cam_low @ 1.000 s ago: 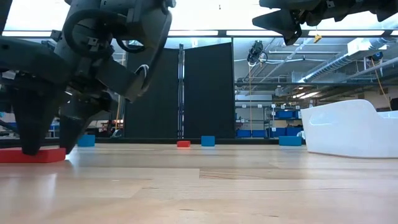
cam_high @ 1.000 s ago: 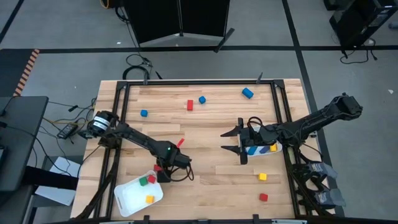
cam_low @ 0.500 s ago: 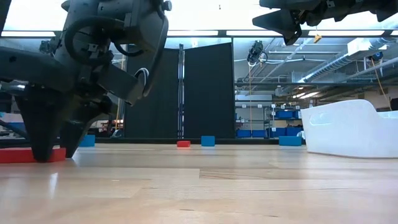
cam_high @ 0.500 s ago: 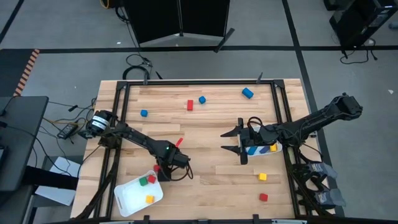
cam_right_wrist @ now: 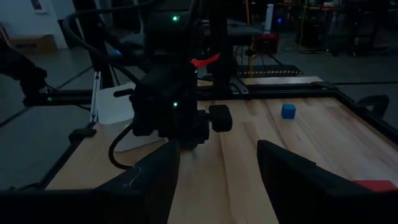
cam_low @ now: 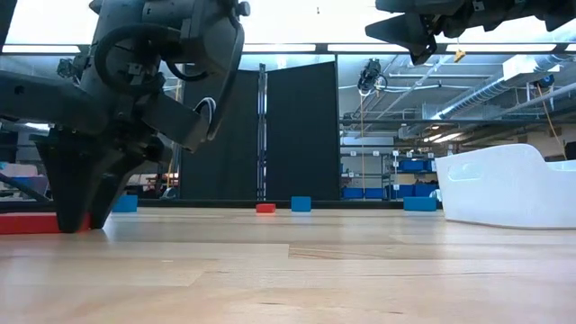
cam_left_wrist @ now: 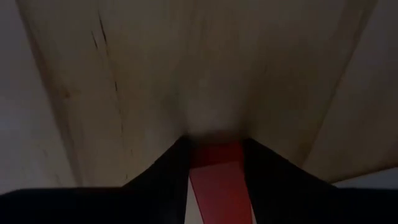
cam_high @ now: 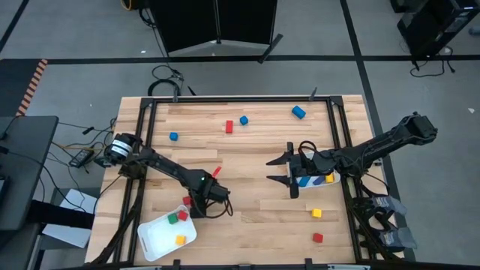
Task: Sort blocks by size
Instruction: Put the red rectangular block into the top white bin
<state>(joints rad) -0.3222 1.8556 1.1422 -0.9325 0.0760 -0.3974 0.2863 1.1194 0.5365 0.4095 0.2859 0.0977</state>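
Observation:
My left gripper [cam_high: 194,205] stands on the table just beyond the near-left white tray [cam_high: 154,238], pointing down and shut on a red block [cam_left_wrist: 217,177]. The block lies flat on the wood; its end shows in the low view [cam_low: 27,223]. The tray holds a green [cam_high: 172,219], a red [cam_high: 182,216] and a yellow block [cam_high: 180,240]. My right gripper [cam_high: 274,169] is open and empty, held well above the table right of centre, next to the right white tray [cam_high: 334,179]. My left gripper pinches the red block between its two fingers [cam_left_wrist: 168,174], one on each of two opposite sides [cam_left_wrist: 198,177]. The fingers come from above, pointing down. The block lies flat on the table.
Loose blocks lie on the wood: a red [cam_high: 229,127] and three blue [cam_high: 244,120] [cam_high: 298,112] [cam_high: 174,136] toward the far edge, a yellow [cam_high: 316,213] and a red [cam_high: 318,238] at the near right. The right tray holds blue and yellow blocks.
My left gripper has shut: in the low view its two fingers stood wide apart over the red block and have come together on it. The block stays on the table. My right arm has kept still.

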